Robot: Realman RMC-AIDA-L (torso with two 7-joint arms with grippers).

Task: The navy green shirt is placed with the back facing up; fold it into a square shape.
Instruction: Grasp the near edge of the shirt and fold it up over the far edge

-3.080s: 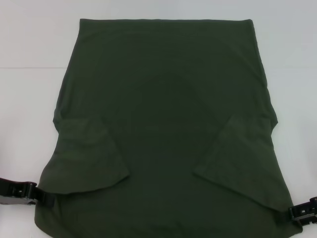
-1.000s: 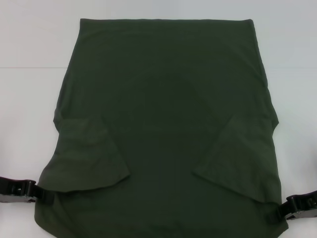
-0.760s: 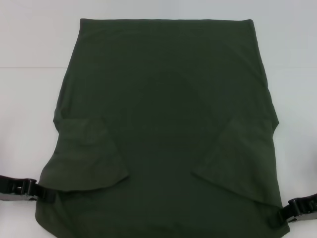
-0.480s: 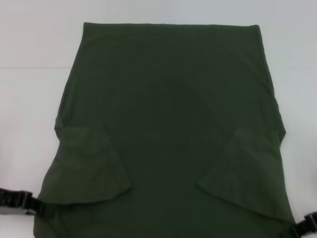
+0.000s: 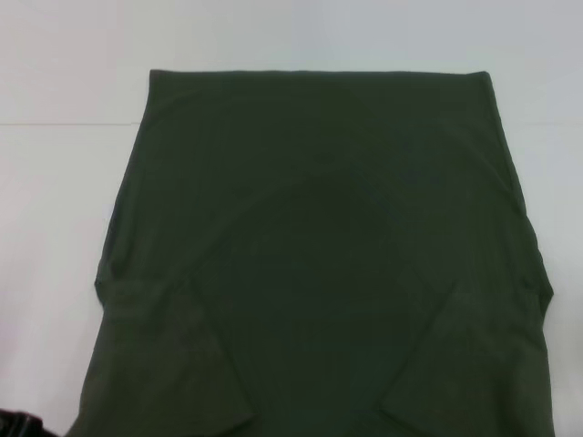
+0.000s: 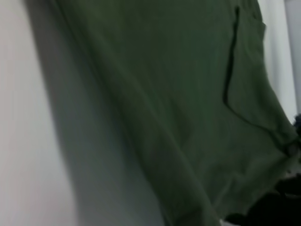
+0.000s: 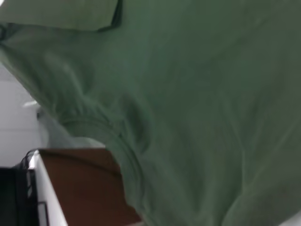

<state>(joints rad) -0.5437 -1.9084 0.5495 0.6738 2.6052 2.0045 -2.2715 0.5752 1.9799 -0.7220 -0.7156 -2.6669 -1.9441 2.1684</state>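
Observation:
The navy green shirt (image 5: 319, 246) lies spread on the white table (image 5: 50, 228), with both sleeves folded inward over its body, the left sleeve (image 5: 164, 355) and the right sleeve (image 5: 478, 364). Its near edge runs out of the bottom of the head view. Only a dark sliver of my left gripper (image 5: 16, 424) shows at the shirt's near left corner. My right gripper is out of the head view past the near right corner. In the left wrist view the shirt (image 6: 178, 94) hangs raised off the table. In the right wrist view its neckline (image 7: 117, 141) is lifted too.
White table shows to the left, right and beyond the shirt. In the right wrist view a brown surface (image 7: 80, 183) and a white table edge (image 7: 47, 188) show below the lifted cloth.
The whole shirt has slid toward me: its far hem sits lower in the head view. Both grippers, at its near corners, have drawn back almost out of view.

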